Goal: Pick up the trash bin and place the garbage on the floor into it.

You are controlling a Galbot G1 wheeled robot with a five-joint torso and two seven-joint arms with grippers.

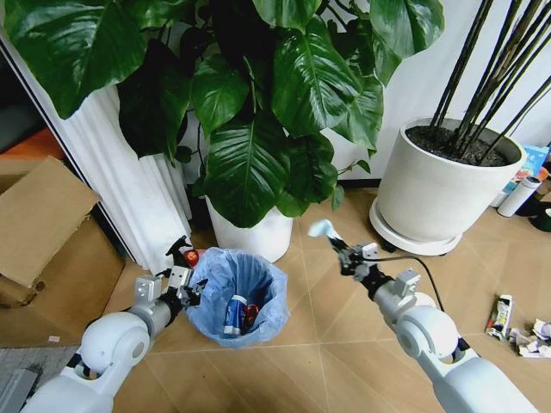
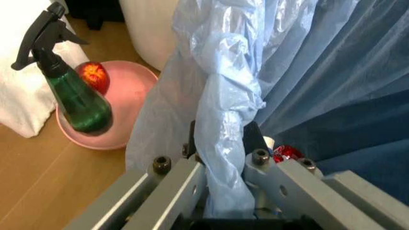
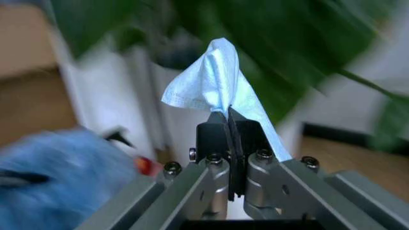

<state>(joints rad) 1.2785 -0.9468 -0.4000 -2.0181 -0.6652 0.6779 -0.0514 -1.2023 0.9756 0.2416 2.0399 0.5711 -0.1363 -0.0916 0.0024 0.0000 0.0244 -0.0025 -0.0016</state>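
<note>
The trash bin, lined with a crinkled light-blue bag, sits low in the head view. My left gripper is shut on its near-left rim, and the bag bunches between the fingers. A white-blue bottle and a red wrapper lie inside. My right gripper is raised to the right of the bin, shut on a light-blue face mask that sticks up from the tips. A small carton and crumpled paper lie on the wooden floor at the far right.
A green spray bottle stands on a pink dish just left of the bin. A white pot with a big-leaved plant is behind it. A large white planter stands at the back right, and cardboard boxes are on the left.
</note>
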